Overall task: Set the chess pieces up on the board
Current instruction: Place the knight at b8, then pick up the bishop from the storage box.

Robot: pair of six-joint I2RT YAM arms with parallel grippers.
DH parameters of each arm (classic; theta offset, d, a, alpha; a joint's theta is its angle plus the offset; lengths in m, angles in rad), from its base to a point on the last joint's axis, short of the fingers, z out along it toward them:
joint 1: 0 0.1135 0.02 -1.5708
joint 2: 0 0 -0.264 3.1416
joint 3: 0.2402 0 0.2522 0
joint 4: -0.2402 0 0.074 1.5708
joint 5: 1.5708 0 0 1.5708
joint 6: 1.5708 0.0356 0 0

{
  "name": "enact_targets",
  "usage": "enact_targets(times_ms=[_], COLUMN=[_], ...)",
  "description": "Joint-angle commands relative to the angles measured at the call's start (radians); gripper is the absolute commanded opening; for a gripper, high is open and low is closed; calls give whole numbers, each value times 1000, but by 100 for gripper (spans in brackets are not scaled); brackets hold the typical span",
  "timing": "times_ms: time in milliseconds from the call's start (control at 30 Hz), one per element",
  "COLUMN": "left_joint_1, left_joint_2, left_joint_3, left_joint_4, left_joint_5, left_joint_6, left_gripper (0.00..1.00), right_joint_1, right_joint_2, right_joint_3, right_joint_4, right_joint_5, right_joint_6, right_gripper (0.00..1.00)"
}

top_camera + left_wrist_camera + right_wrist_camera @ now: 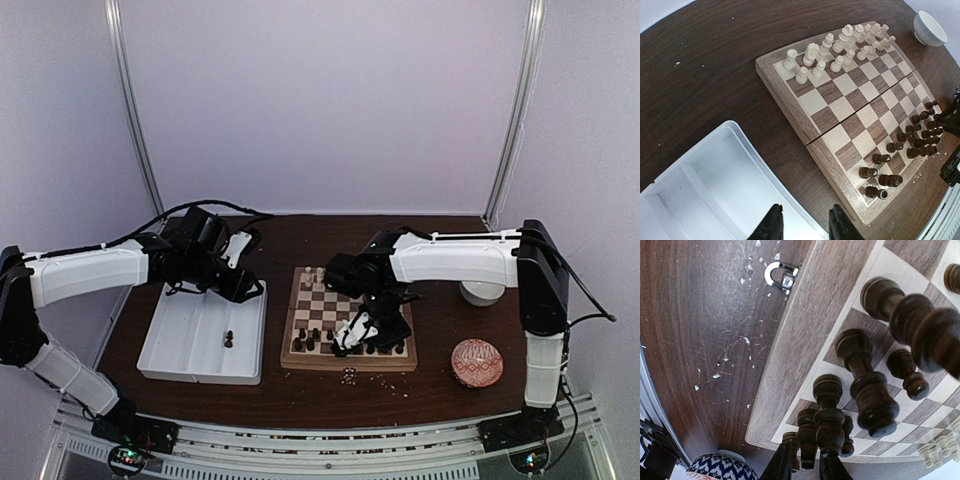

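Note:
The board [330, 305] lies mid-table. Cream chess pieces [314, 275] stand on its far rows, dark chess pieces [308, 340] on its near rows. Both sets also show in the left wrist view, cream [840, 47] and dark [910, 142]. My right gripper [353, 338] is low over the near right rows. In the right wrist view it [806, 467] is opening round a dark piece [807, 437] that stands among other dark pieces [867, 390]. My left gripper [805, 226] is open and empty above the white tray's edge [765, 165], left of the board. One dark piece [229, 340] stands in the tray.
The white divided tray [165, 345] sits left of the board. A white bowl [482, 292] and a red patterned bowl [477, 362] stand to the right. Pale crumbs [350, 376] lie in front of the board. The board's metal clasp [781, 276] faces the near edge.

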Motion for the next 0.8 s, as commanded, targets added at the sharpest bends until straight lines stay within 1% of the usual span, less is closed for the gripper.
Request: enact_targets(times_ms=[0,67,167,333,400,500,600,667,767], left_joint_1=[3,3,3,3,1,-2,-50,-89,-126], left_joint_2=[7,4,-17,-83,-103,-128,-128,-86,-4], left_joint_3=[-2,3,5,-7,-38,-94,-110,-92,-46], left_joint_4=[18,-1,-71,-271,-324,-332,-304,-313,-366], left_joint_5=[11,-1,-40,-157,-184,-166,-185,-228,-294], left_joint_6=[-1,-4,-33,-134,-195,-301,-395,-441,-492], left_gripper=[32,32,32,32,31,31,31,32,32], right_joint_1=[-5,-5,-5,-14,-29,-60,-89,-102,-110], right_joint_2=[-46,-59,-105,-240,-291,-350,-400,-422,-443], right_joint_3=[-3,3,0,-9,-15,-31,-72,-103,-134], right_joint_4=[-3,-20,-43,-57,-42,2,70,110,140], right_joint_5=[-19,-19,-21,-48,-74,-117,-150,-171,-190], right_joint_6=[7,13,18,31,43,72,94,123,136], right_gripper=[23,23,24,27,27,28,28,28,28])
